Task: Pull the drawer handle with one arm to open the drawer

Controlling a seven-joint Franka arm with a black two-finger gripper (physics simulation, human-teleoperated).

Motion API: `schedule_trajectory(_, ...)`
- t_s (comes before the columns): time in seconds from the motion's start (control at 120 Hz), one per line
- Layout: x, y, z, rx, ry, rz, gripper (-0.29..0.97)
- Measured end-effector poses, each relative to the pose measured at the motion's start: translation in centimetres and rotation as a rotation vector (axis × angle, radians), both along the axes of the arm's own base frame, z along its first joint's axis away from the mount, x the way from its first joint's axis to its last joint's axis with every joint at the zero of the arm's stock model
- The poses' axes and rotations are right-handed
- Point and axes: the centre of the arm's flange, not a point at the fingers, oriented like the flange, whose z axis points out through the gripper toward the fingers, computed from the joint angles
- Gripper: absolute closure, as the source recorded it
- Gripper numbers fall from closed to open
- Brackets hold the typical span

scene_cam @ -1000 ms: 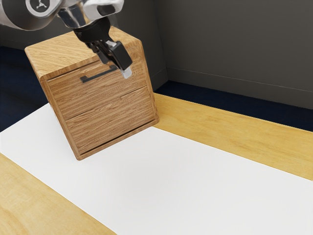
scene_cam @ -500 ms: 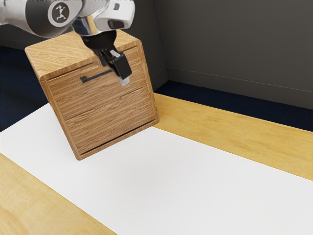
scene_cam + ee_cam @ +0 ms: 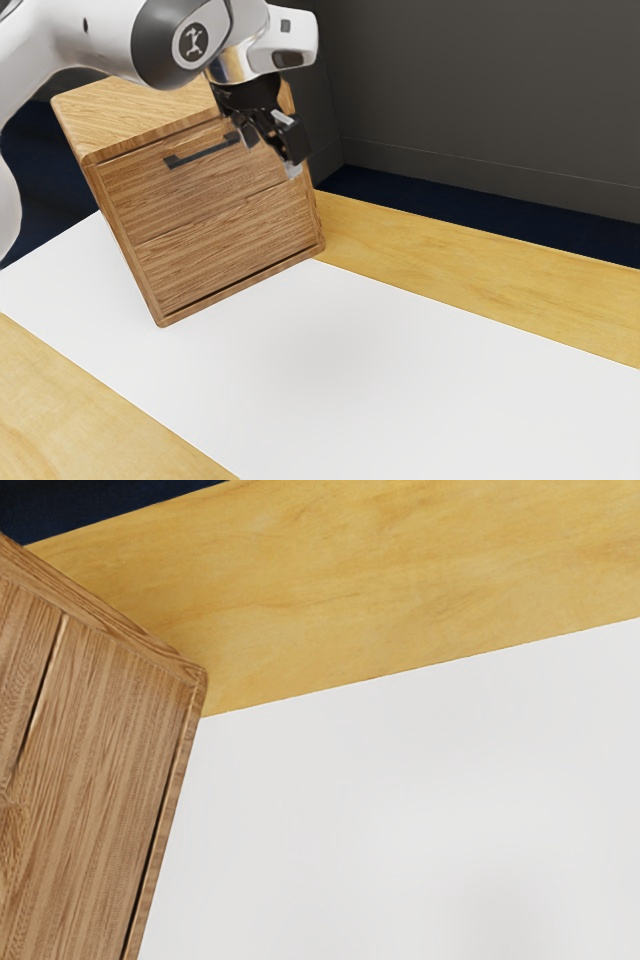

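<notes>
While the black gripper (image 3: 270, 152) is held before the upper front edge of the wooden cabinet (image 3: 215, 235), its fingers are seen spread apart, with nothing clasped between them. The dark handle (image 3: 203, 151) is found on the top drawer (image 3: 190, 185), just beside the gripper, toward the exterior view's left; contact cannot be told. The drawer front is seen flush with the cabinet. A round dark grey emblem (image 3: 192, 42) is carried on the arm (image 3: 100, 35); no writing can be read. The cabinet is set on a white mat (image 3: 350, 370) over a wooden table (image 3: 480, 270).

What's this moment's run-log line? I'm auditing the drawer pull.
stage: pre-grasp | end effector: off handle, beyond its end toward exterior view's right | drawer: shut | cabinet: on table
</notes>
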Motion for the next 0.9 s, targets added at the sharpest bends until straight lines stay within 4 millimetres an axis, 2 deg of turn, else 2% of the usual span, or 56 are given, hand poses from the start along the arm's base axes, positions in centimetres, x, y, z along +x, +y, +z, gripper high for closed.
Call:
schedule_trajectory(0.233, 0.2, 1.5, 0.0, 0.142, 0.013, -0.030, 0.09)
schedule_trajectory(0.433, 0.2, 3.5, -0.2, 0.216, 0.047, -0.045, 0.15)
schedule_trajectory(0.658, 1.3, 3.4, -1.0, 0.258, 0.050, -0.104, 0.21)
schedule_trajectory(0.742, 2.1, 4.7, -1.8, 0.263, 0.056, -0.103, 0.22)
schedule_trajectory(0.9, 2.8, 5.8, -2.3, 0.277, 0.060, -0.117, 0.23)
